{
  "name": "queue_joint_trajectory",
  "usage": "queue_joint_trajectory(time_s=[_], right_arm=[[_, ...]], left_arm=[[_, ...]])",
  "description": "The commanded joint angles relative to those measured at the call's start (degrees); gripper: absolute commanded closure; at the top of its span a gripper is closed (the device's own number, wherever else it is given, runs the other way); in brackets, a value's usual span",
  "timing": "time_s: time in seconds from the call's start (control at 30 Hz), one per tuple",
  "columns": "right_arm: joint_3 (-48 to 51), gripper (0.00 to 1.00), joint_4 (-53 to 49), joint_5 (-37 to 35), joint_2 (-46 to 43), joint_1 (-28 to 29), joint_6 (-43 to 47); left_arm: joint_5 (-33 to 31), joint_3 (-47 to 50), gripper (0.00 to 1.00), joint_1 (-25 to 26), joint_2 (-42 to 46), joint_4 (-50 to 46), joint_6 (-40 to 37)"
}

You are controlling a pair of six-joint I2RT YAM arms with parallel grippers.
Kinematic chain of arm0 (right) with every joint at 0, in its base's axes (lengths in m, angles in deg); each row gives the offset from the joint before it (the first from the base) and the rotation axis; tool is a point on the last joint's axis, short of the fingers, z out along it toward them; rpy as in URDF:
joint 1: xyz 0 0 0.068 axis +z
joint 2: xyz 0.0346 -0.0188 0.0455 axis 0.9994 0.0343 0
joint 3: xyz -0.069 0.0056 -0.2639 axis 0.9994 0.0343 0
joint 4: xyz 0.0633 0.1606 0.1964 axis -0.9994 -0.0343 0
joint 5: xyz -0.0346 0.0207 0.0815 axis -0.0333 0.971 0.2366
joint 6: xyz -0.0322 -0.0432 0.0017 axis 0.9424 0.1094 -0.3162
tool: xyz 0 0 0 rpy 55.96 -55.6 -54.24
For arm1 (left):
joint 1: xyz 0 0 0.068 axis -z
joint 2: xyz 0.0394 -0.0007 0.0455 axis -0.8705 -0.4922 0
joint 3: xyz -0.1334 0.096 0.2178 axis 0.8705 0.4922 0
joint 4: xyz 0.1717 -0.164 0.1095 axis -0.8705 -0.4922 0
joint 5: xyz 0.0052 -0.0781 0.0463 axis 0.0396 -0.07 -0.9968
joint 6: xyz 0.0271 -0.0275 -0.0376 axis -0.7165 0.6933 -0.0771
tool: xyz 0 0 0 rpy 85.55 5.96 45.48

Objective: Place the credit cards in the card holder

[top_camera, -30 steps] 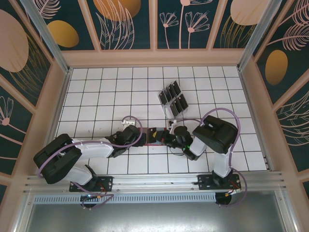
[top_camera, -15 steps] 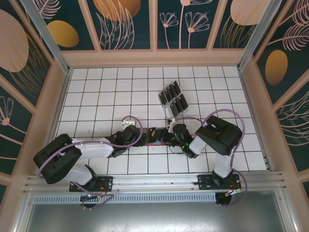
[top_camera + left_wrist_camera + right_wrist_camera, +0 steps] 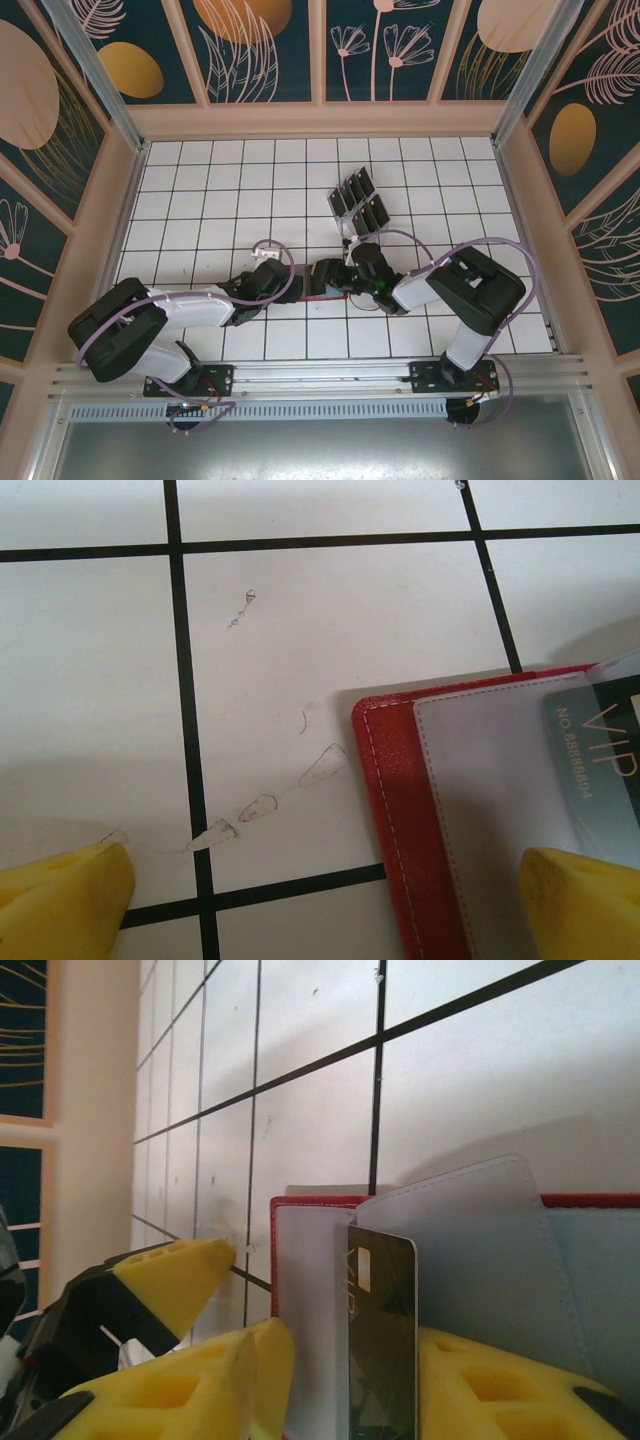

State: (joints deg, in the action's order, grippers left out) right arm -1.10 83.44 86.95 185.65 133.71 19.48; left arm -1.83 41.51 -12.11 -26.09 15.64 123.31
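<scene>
Now card (image 3: 380, 1340) is seen flat at wallet (image 3: 400, 810) pocket, apparently part-seated — right gripper (image 3: 355, 1365) parted around it, left gripper (image 3: 320, 900) spread wide across wallet edge. Next: card to be pressed home.

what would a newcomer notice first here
An open red card holder lies mid-table where both arms meet. In the right wrist view a credit card lies flat at its grey pocket, between the fingers of the right gripper. Behind, a clear rack holds black cards.
</scene>
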Motion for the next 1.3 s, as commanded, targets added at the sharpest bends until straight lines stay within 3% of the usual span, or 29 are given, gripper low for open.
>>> queue_joint_trajectory(time_s=[0.0, 0.5, 0.9, 1.27], right_arm=[[-2.64, 0.57, -9.81, -2.62, -2.84, -0.5, 4.19], [-10.52, 0.57, -24.13, -6.1, -2.72, 0.73, 9.75], [-13.27, 0.67, -27.16, -6.58, 0.3, 2.11, 10.98], [-19.17, 0.62, -34.81, -9.69, 3.25, 5.74, 12.8]], left_arm=[[0.78, 0.81, 0.01, 0.16, 1.03, -6.41, 2.0], [-2.04, 1.13, 0.02, 0.2, 4.86, -9.17, 3.32], [-2.21, 1.44, 0.02, 0.2, 1.72, -7.75, 3.64], [-0.62, 1.94, 0.02, 0.15, -0.51, -4.7, 2.73]])
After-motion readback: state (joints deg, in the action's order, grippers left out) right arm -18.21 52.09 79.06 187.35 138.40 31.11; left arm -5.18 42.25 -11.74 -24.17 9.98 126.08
